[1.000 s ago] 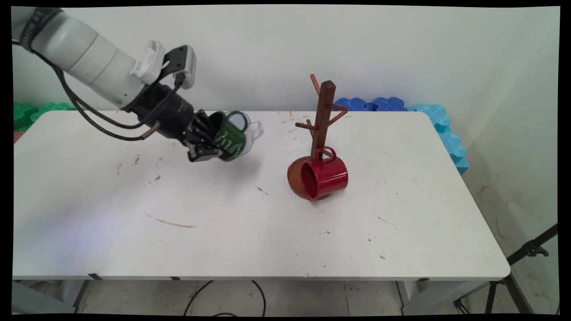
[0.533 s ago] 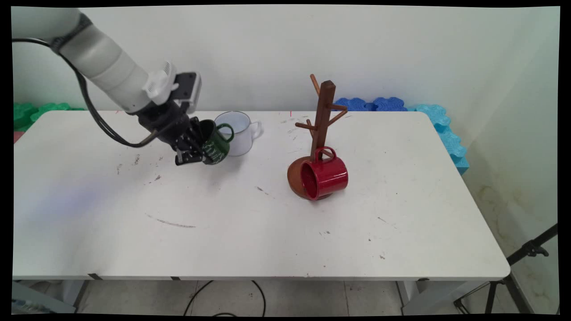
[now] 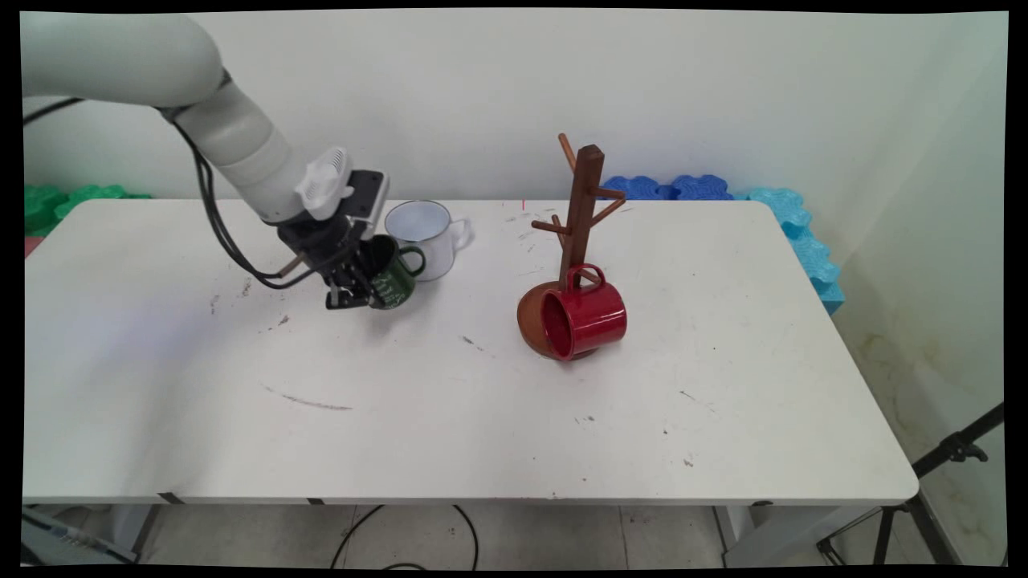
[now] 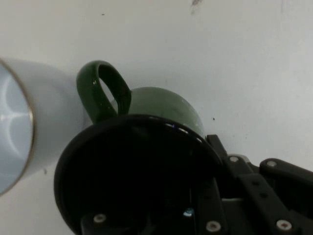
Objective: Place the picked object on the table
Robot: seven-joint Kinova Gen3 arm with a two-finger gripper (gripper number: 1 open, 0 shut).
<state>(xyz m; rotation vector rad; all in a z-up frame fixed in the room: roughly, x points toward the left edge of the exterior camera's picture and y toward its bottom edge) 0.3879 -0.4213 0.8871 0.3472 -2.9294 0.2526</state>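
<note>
1. The surface (image 3: pixel 482 417) carries it all; the arm has swung its wrist downward over the last second, from a moderate slant to pointing steeply at the surface.
2. The mug tree (image 3: pixel 580 217) stands right of centre with the red mug (image 3: pixel 585 317) hanging by its handle from a low branch, mouth to the near left. Neither has moved.
3. The white mug (image 3: pixel 427 238) is uncovered now, upright at the far side.
4. The green mug (image 3: pixel 391 271) has come down and sits just left of the white one, low over the surface; contact unclear. Its axis leans, mouth up-left, handle toward the white mug.
5. The jaws (image 3: pixel 353 282) remain clamped on the green mug's rim, one finger inside.
</note>
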